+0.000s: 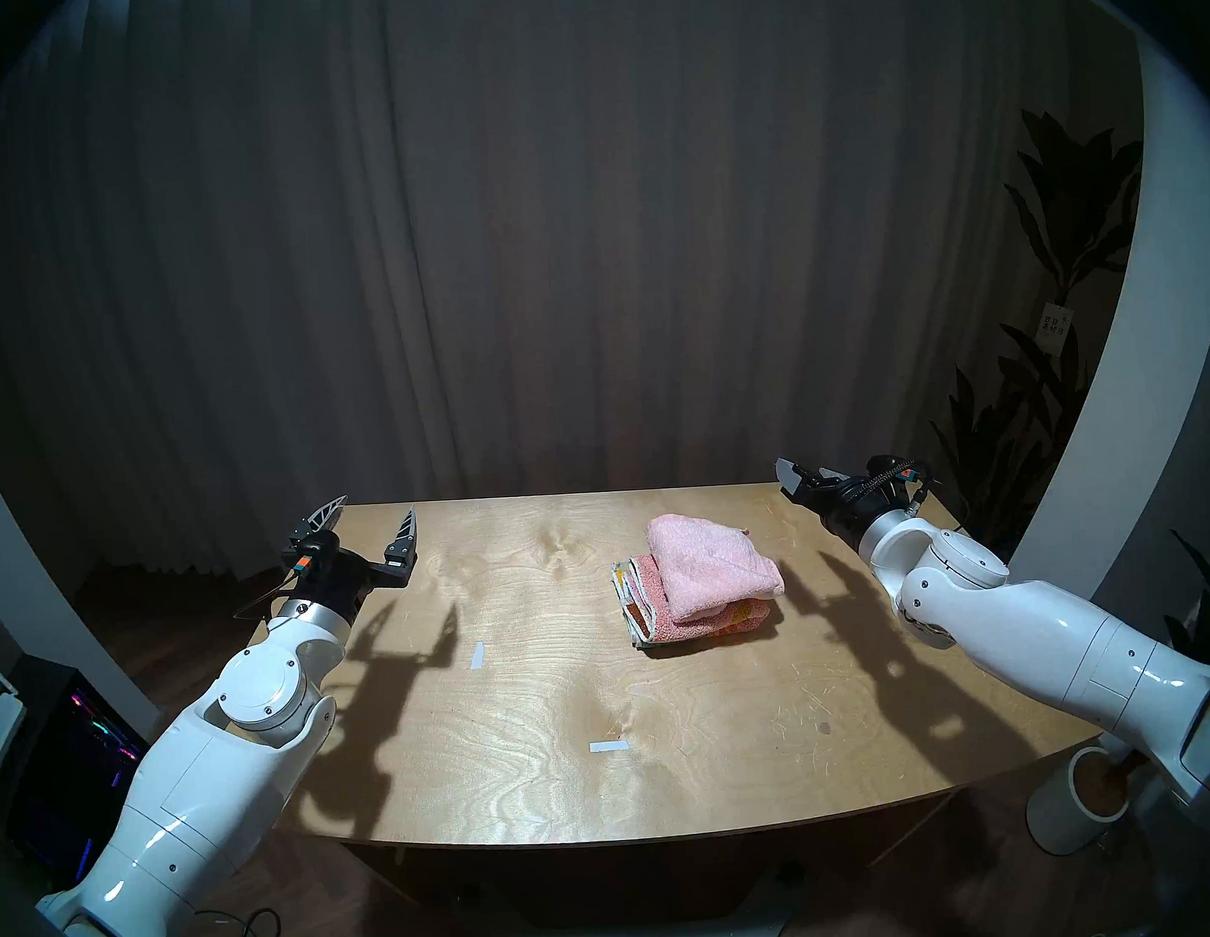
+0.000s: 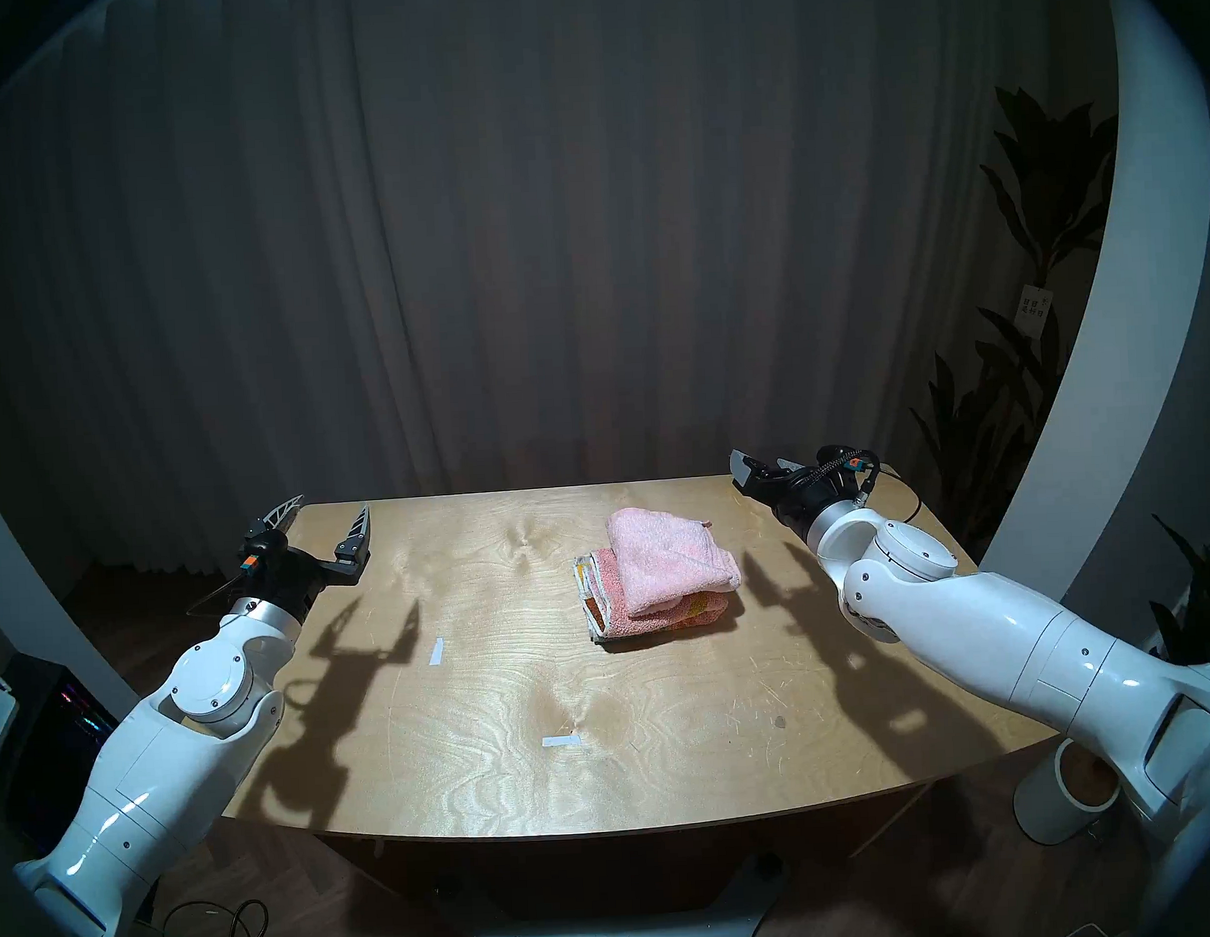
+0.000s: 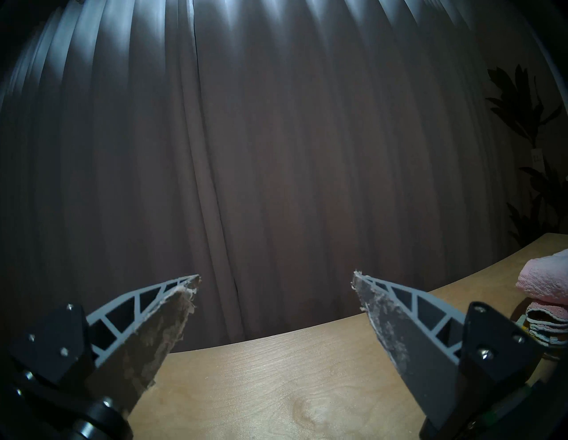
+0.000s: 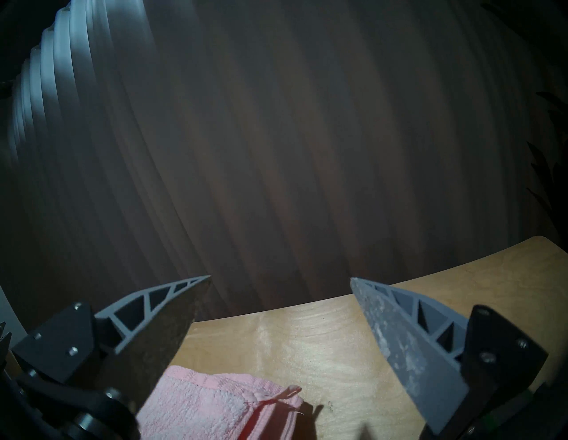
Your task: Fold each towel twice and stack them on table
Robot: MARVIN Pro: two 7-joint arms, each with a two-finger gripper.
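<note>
A: Where do the towels sit?

B: The plain pale pink terry towel (image 1: 714, 563) lies folded on top of the folded pink-and-orange patterned terry towel (image 1: 653, 611), the two stacked on the right half of the large light plywood worktop (image 1: 598, 700). The top one sits a little askew, so the lower towel's layered edges stick out on the left side and along the near side.

A: And from the wrist cameras?

B: The right wrist view shows a corner of the pale pink towel (image 4: 215, 408) with a small loop tag, low between the fingers. The left wrist view catches the stack's edge at far right, pink towel (image 3: 547, 281) above the patterned one (image 3: 547, 319).

A: The end effectors?

B: The left end effector (image 1: 376, 519) hovers over the worktop's left far corner, fingers spread wide, holding nothing. The right end effector (image 1: 807, 475) hangs over the right far corner, well apart from the stack; its fingers are also spread wide and empty in the wrist view.

A: Anything else?

B: Two small white tape strips, one (image 1: 477, 655) left of the stack, another (image 1: 607, 746) nearer the front edge. A dark pleated curtain (image 1: 510, 254) hangs behind, with a leafy plant (image 1: 1064, 264) at right.
</note>
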